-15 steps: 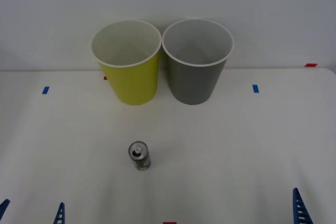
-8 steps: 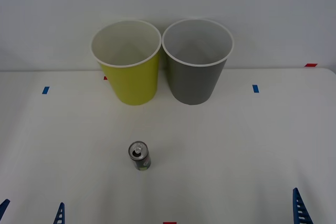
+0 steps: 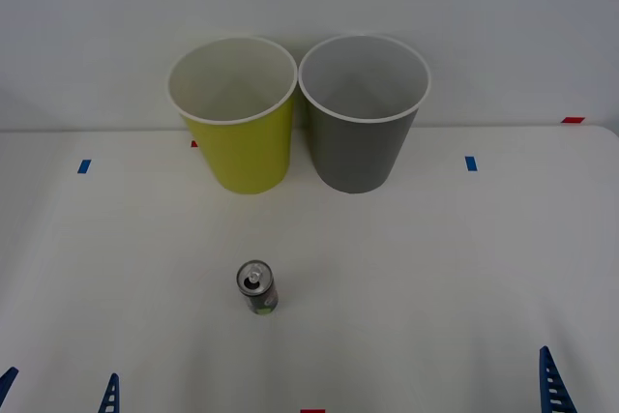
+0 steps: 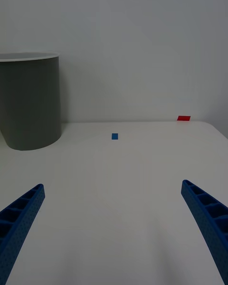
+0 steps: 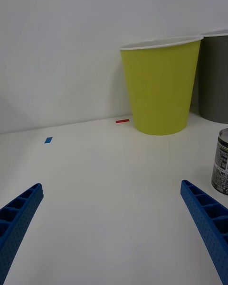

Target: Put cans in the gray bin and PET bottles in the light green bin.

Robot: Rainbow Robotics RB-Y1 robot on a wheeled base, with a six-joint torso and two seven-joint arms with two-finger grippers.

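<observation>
Step in hand was pre-grasp: the can (image 3: pixel 256 288) stood upright on the table (image 3: pixel 435 268), near the light green bin (image 3: pixel 237 142). Left gripper (image 5: pixel 111 228) and right gripper (image 4: pixel 111 228) were spread wide (both empty). Next move called for grasping it, then transfer to the gray bin (image 3: pixel 363 132)

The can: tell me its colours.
The can is dark gray-black with a silver top and yellow-green label marks, best seen in the front view.
</observation>
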